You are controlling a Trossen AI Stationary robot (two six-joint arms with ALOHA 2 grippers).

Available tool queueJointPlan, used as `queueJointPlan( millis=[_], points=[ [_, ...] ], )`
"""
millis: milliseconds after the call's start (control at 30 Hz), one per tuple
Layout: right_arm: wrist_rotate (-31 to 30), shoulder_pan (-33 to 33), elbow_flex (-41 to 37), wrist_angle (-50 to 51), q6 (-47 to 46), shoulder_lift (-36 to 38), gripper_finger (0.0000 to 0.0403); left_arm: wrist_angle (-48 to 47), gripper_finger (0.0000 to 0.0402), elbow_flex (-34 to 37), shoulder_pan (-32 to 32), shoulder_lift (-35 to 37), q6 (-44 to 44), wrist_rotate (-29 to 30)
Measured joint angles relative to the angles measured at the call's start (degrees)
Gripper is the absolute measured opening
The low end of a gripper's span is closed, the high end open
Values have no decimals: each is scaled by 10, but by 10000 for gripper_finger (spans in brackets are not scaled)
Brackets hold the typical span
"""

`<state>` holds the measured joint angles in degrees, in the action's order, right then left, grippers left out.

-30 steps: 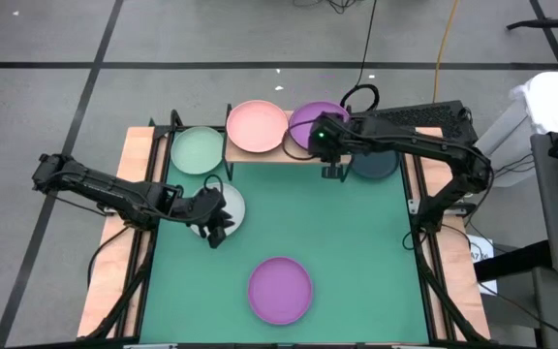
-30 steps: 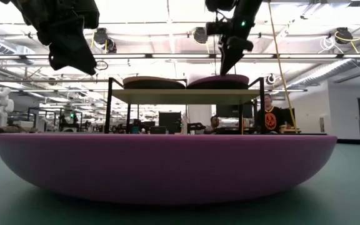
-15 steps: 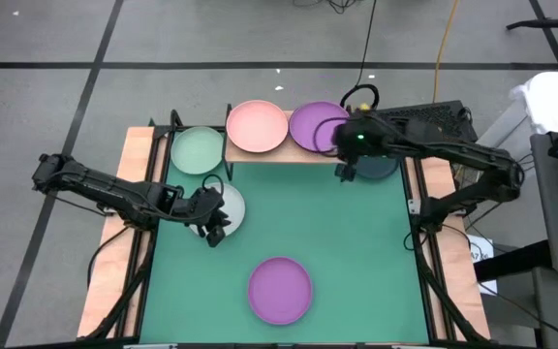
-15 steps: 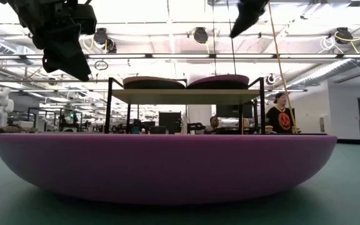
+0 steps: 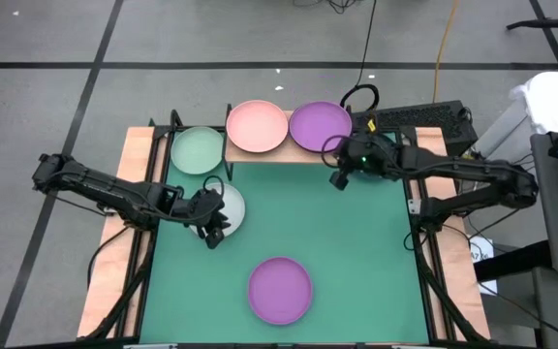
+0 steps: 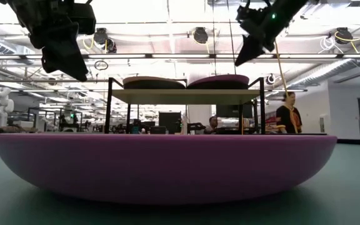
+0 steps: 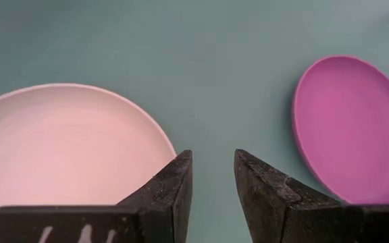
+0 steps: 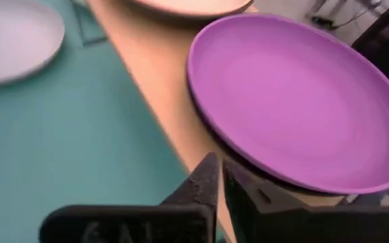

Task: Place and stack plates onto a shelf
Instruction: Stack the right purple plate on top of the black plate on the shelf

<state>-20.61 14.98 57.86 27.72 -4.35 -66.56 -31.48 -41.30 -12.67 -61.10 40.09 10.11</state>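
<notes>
On the shelf (image 5: pixel 289 153) lie a pink plate (image 5: pixel 257 126) and a purple plate (image 5: pixel 320 126); a dark plate (image 8: pixel 204 125) lies on the table right of the shelf. A mint green plate (image 5: pixel 197 150), a pale white plate (image 5: pixel 229 206) and a second purple plate (image 5: pixel 280 289) lie flat on the table. My left gripper (image 7: pixel 211 169) hangs open above the table, beside the white plate's rim (image 7: pixel 157 131). My right gripper (image 8: pixel 220 181) is shut and empty, raised off the shelf's right near corner.
Green mat (image 5: pixel 356 252) with free room at right and near left. Light-wood side strips (image 5: pixel 114 262) flank the table. The shelf stands on thin black legs (image 6: pixel 109 106) at the far edge. Cables (image 5: pixel 361 95) lie behind it. People (image 6: pixel 288 112) stand in the room beyond.
My right gripper has lifted away from the purple plate on the shelf and drawn back toward the table's right edge, tipping as it went. The purple plate has stayed on the shelf.
</notes>
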Motion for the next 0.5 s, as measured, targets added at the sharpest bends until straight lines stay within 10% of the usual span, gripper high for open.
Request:
queueJointPlan(
  millis=[500],
  points=[
    [-20,14,-83,-129,-39,8,1,6,115,0,-16,0,25,5]
  ],
)
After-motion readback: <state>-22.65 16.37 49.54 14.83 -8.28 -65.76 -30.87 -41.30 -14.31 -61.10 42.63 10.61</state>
